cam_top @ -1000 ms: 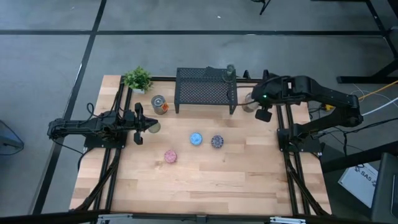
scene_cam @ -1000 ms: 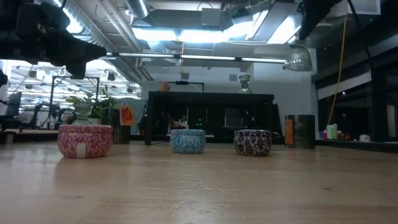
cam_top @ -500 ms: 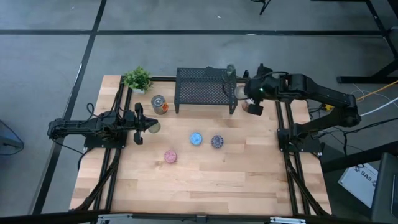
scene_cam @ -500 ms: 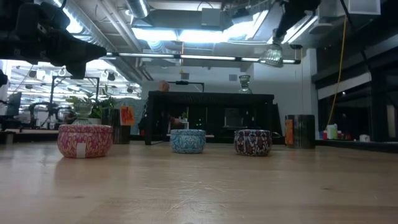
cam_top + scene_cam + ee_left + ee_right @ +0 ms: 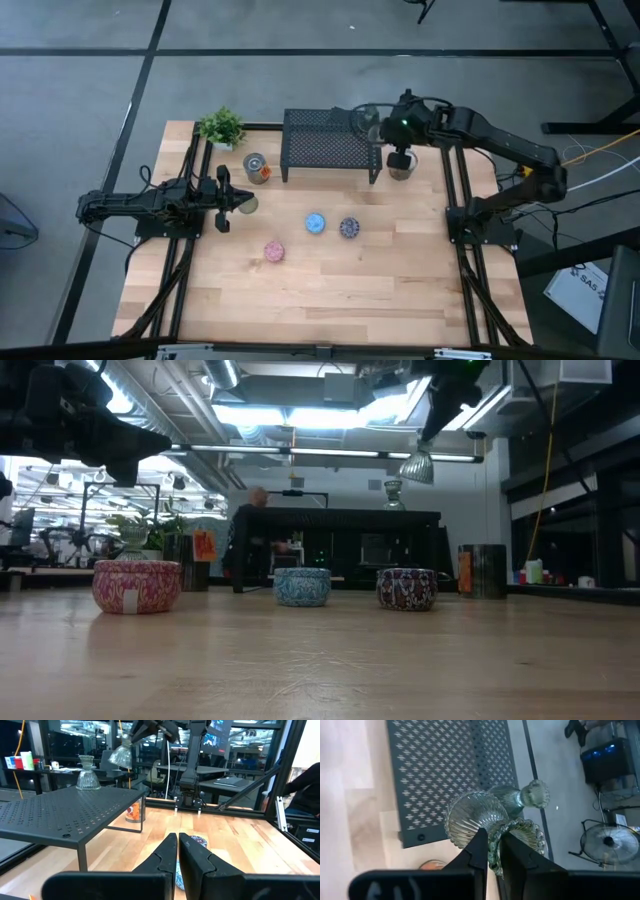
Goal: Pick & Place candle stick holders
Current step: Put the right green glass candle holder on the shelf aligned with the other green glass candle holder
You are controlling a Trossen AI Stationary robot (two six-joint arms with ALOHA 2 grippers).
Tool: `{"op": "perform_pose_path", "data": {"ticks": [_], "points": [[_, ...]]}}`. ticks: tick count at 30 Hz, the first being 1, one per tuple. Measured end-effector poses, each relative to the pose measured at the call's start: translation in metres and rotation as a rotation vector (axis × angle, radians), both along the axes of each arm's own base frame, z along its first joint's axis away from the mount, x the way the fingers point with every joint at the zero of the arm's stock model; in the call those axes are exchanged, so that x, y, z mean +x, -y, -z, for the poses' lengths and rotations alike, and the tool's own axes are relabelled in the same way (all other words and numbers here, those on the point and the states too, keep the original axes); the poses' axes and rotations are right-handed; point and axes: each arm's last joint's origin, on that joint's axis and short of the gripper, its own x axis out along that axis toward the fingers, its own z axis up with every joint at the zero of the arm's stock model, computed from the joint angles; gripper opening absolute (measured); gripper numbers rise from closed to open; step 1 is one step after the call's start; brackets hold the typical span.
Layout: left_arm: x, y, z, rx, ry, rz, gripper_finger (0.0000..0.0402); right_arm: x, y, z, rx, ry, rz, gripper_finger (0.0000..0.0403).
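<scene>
My right gripper point(image 5: 383, 126) is shut on a clear greenish glass candle stick holder point(image 5: 417, 466), held in the air over the far right corner of the black mesh stand point(image 5: 330, 146). A second glass holder point(image 5: 88, 772) stands upright on that corner of the stand. The pink point(image 5: 273, 251), blue point(image 5: 315, 223) and purple point(image 5: 349, 227) holders sit on the table in front of the stand. One silver-and-orange holder point(image 5: 257, 167) stands left of the stand, another point(image 5: 402, 168) right of it. My left gripper point(image 5: 178, 851) waits shut at the table's left side. My right gripper pinches the glass holder's beaded rim point(image 5: 496, 839) between its two fingers. The fingers slant down from the table's right side. The holder hangs tilted below them, its ribbed body point(image 5: 467, 822) clear of the stand and the table.
A small green potted plant point(image 5: 221, 127) stands at the far left corner of the table. The wooden table point(image 5: 330, 290) is bare in front of the three coloured holders. A person moves in the room behind the stand in the low view.
My right gripper has carried the glass holder toward the table's left and far edge, from beside the right silver-and-orange holder to over the stand's far right corner, rolling as it went. The holder stays lifted clear.
</scene>
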Motion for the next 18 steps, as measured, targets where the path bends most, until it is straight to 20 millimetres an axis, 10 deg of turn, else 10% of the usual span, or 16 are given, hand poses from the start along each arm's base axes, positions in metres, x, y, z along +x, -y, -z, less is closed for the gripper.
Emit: {"op": "perform_pose_path", "data": {"ticks": [18], "points": [[0.000,0.000,0.000,0.000,0.000,0.000,0.0011,0.023,0.049,-0.001,0.106,-0.001,0.028,0.0034]]}}
